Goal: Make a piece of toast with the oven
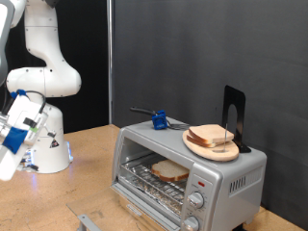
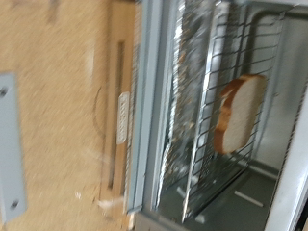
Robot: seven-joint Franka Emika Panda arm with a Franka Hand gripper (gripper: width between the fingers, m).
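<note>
The oven (image 1: pixel 239 175) stands on the wooden table at the exterior view's right. A slice of toast (image 1: pixel 170 171) lies on the wire rack inside it. It also shows in the wrist view (image 2: pixel 239 111), on the rack behind the oven's grey front frame (image 2: pixel 152 106). The glass door is open. My gripper (image 1: pixel 12 144) hangs at the exterior view's far left edge, well away from the oven and partly cut off. Its fingers do not show in the wrist view, and I see nothing held in it.
A round wooden plate (image 1: pixel 227 156) with more bread slices (image 1: pixel 212 137) sits on the oven's roof, beside a black bookend (image 1: pixel 234 114) and a blue-handled utensil (image 1: pixel 159 121). The oven's knobs (image 1: pixel 195 200) are at its front right. The oven door's grey handle is at the table's front.
</note>
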